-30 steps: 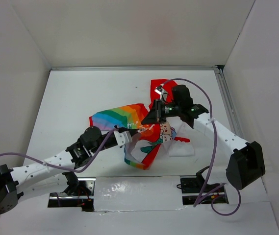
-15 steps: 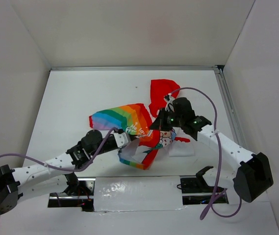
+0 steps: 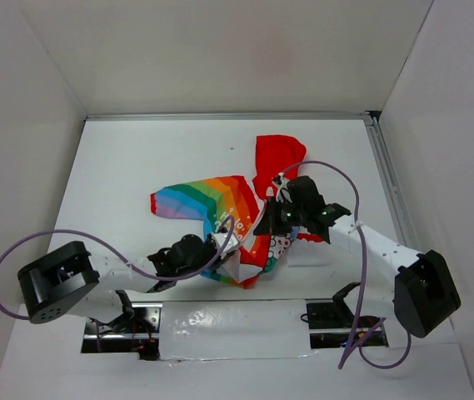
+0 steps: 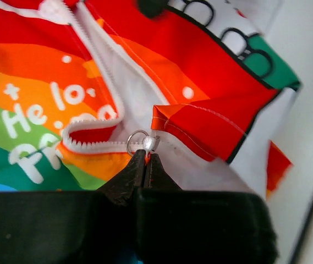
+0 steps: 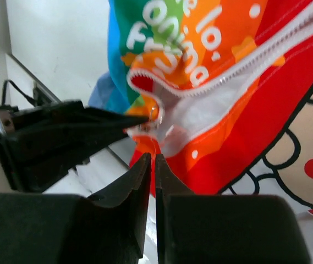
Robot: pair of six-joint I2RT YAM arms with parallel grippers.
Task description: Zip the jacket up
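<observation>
The jacket lies bunched mid-table, with the red hood at the far side, the rainbow side to the left and the white cartoon side to the right. My left gripper is shut on the silver zipper slider at the bottom of the white zipper teeth. My right gripper is just right of it. Its jaws are closed to a thin slit above the jacket, with nothing between them. The left gripper also shows in the right wrist view.
White enclosure walls stand on three sides. A metal rail runs along the table's right edge. Purple cables loop over both arms. The arm bases and a taped strip sit at the near edge.
The right gripper has come down and toward the near edge, lowering the jacket's front. The left arm has folded back, its gripper now close beside the right one at the zipper's bottom.
</observation>
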